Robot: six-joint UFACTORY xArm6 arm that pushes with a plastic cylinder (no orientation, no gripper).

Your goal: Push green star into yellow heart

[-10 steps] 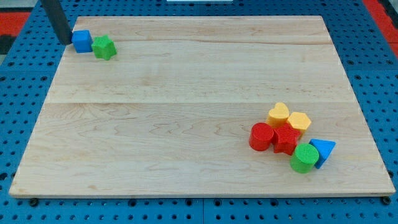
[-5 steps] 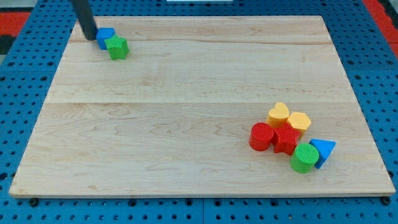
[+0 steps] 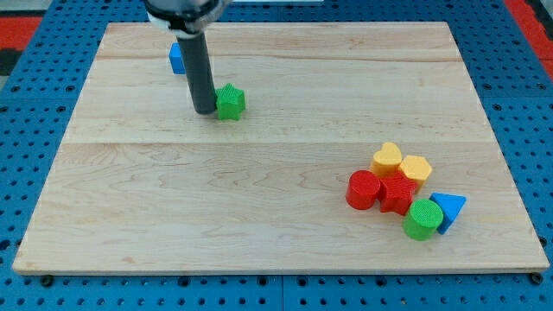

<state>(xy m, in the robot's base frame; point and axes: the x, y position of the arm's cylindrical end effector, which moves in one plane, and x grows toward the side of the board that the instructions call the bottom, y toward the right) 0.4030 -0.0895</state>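
Now you can see my tip point(image 3: 204, 111) on the wooden board point(image 3: 276, 250), touching the view's left side of the green star point(image 3: 230, 102). There are no fingers on this rod, so nothing is held; it only pushes. A blue block point(image 3: 177, 59) sits just behind the rod, toward the view's top, partly hidden. The yellow heart point(image 3: 388, 158) is well apart from the star, far to the view's right and lower down. Beside the heart is another yellow block point(image 3: 416, 168). Touching them below are a red round block point(image 3: 364, 190) and a red star point(image 3: 398, 193). Lower still are a green round block point(image 3: 423, 218) and a blue triangle point(image 3: 450, 207).
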